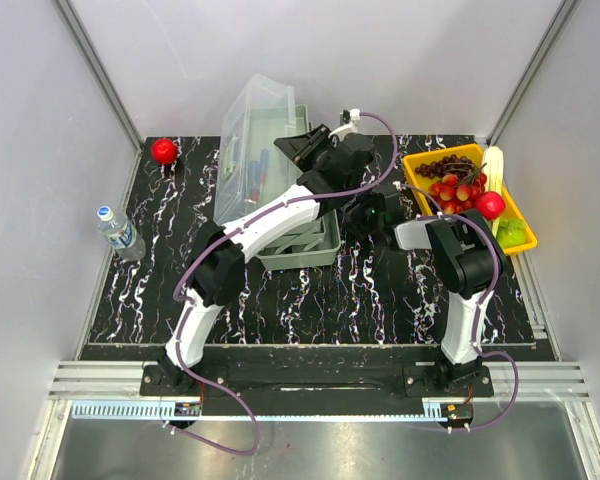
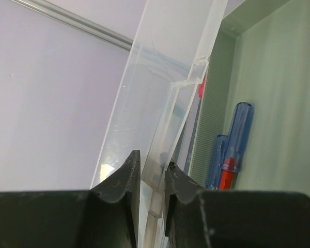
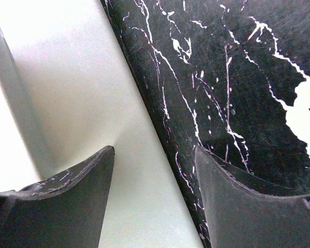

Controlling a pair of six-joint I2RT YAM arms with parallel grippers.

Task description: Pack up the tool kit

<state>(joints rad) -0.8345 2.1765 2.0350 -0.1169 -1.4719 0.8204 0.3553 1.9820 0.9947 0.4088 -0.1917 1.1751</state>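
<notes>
I'm pinching the lid (image 2: 163,124) edge in my nearly-closed left pincer (image 2: 152,163), the toolbox (image 1: 305,250) standing open mid-worktop (image 3: 237,77) with screwdrivers (image 2: 238,137) inside, my right pincer (image 3: 154,150) hanging wide open, empty, beside its wall.

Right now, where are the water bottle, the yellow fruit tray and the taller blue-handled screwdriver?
water bottle (image 1: 122,238): top view, clear body under the cap.
yellow fruit tray (image 1: 438,153): top view, far rim.
taller blue-handled screwdriver (image 2: 242,126): left wrist view, its translucent handle.
</notes>
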